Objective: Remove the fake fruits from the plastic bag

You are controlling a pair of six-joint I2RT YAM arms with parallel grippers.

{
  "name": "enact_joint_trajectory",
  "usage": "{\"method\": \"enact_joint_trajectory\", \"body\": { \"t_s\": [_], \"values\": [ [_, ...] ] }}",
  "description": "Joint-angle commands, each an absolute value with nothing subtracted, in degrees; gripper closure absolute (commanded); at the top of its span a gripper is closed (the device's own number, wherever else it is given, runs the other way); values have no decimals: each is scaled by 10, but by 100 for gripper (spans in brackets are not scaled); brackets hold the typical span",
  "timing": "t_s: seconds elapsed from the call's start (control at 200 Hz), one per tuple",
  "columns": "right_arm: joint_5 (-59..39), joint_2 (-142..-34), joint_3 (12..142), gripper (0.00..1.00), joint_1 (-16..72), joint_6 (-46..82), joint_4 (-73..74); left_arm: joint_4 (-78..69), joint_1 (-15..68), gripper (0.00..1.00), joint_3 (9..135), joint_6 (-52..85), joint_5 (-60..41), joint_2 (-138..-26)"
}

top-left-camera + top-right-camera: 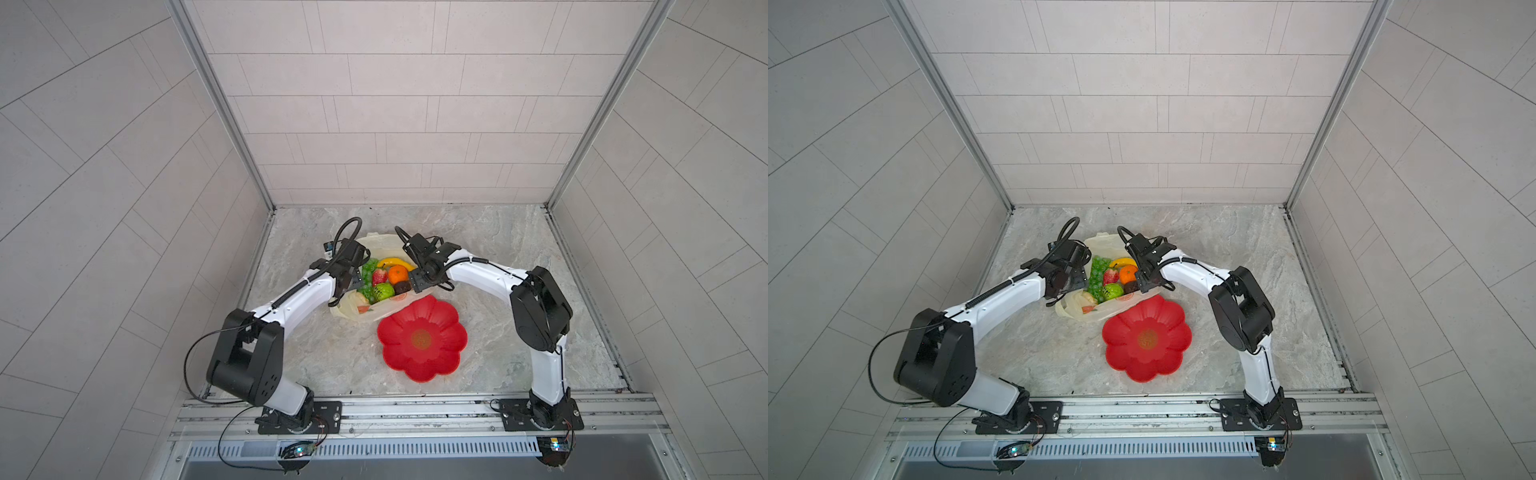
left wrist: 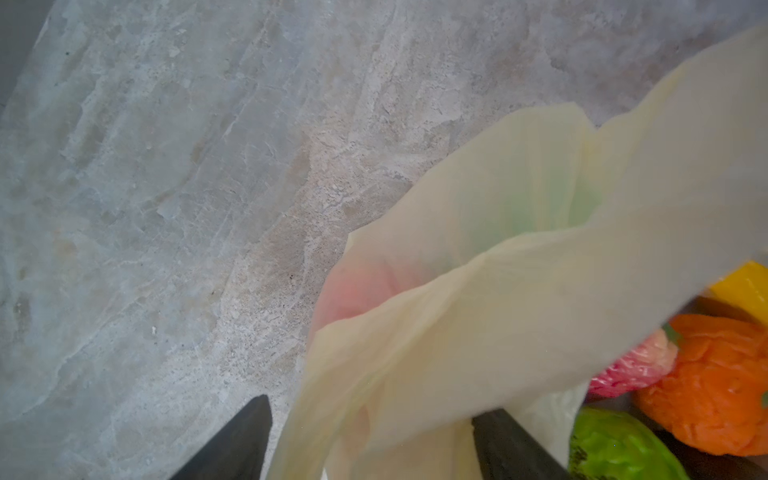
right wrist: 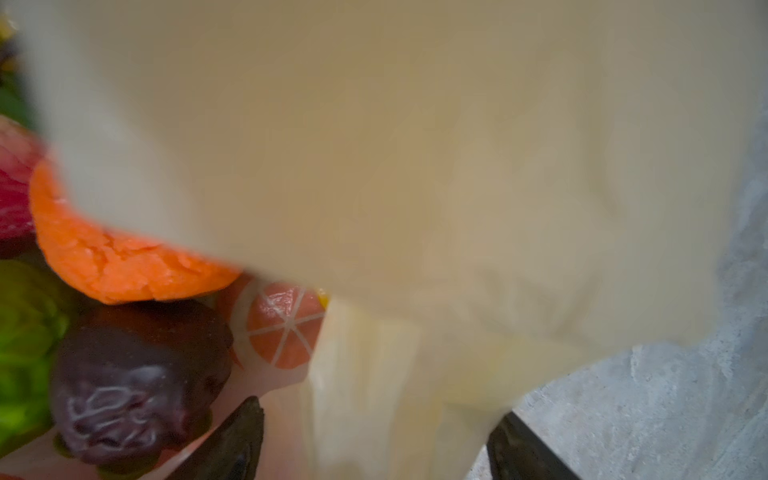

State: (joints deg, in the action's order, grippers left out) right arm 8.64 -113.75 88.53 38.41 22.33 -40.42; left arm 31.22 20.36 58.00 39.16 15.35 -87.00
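Observation:
The pale-yellow plastic bag [image 1: 374, 313] lies on the marble table with its mouth spread wide. Inside it are the fake fruits: banana [image 1: 395, 262], green grapes [image 1: 368, 270], strawberry [image 1: 379, 276], orange [image 1: 398, 274], a green netted one [image 1: 384, 291] and a dark brown one [image 1: 402, 286]. My left gripper [image 1: 353, 286] is at the bag's left rim. In the left wrist view its jaws [image 2: 374, 409] stand wide apart, with bag film [image 2: 498, 311] running between them. My right gripper [image 1: 415, 282] is at the right rim, its jaws [image 3: 380, 409] also wide apart around film [image 3: 415, 166], beside the dark brown fruit [image 3: 137, 374].
A red flower-shaped plate [image 1: 422, 338] lies just in front of the bag, nearer the right arm. Tiled walls close the table in at the back and on both sides. A metal rail carrying both arm bases runs along the front edge.

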Motion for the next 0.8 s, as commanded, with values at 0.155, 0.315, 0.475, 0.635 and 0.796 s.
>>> {"method": "enact_joint_trajectory", "body": {
  "t_s": [0.155,0.315,0.475,0.635,0.796],
  "values": [
    [55,-1181,924,28,381,226,-381,282,166,61,583,392,105,-895],
    [16,-1230,1020,34,387,225,-390,259,112,89,598,408,62,-912],
    [6,-1296,1147,36,395,216,-433,240,49,100,617,412,26,-923],
    [2,-1358,1268,36,405,197,-476,203,-14,100,591,439,9,-877],
    [9,-1376,1315,36,411,182,-507,177,-25,100,539,452,18,-809]
  ]
}}
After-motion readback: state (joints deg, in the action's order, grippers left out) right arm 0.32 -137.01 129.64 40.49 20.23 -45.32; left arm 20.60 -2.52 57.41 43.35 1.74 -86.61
